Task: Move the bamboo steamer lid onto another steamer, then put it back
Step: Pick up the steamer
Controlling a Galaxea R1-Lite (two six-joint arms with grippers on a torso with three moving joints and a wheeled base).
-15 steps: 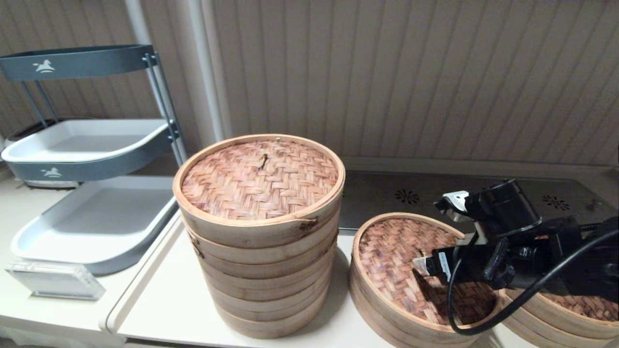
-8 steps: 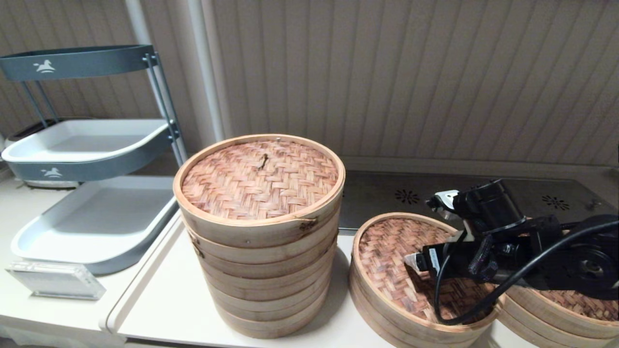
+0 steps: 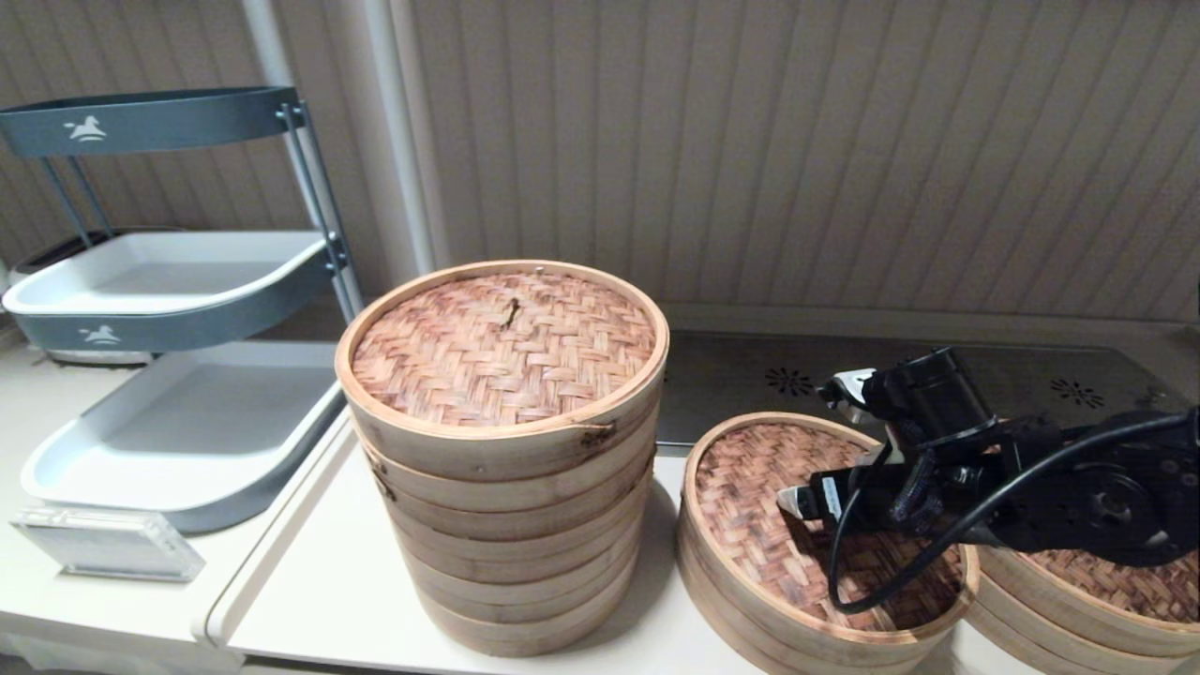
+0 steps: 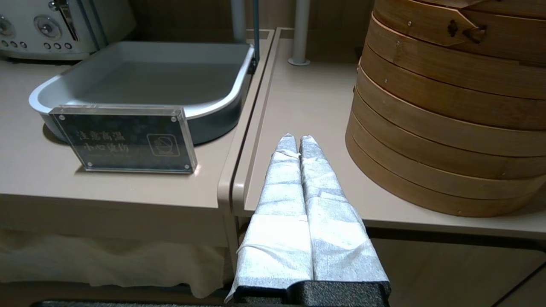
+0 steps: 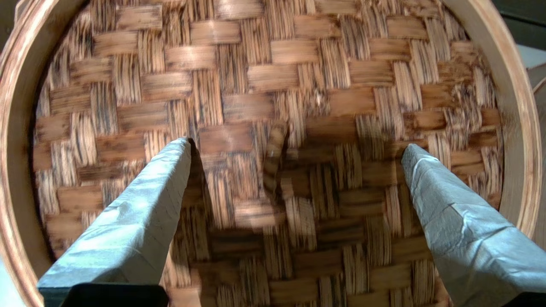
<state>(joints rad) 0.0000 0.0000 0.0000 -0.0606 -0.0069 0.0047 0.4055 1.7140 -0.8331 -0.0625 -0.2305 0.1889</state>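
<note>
Right wrist view: right claw [image 5: 294, 149] spread wide, straddling the centre knot [image 5: 275, 160] of the bamboo steamer lid [image 3: 759, 487], sat on the low stack at the worktop's right. Could pinch weave, miss knot. Left claw [image 4: 298, 143] closed, parked by the tall steamer [image 4: 448, 106].

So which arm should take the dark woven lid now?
Right. The right gripper hangs open over the bamboo steamer lid, its fingers either side of the centre knot. The left gripper is shut, low by the tall steamer stack.
</note>
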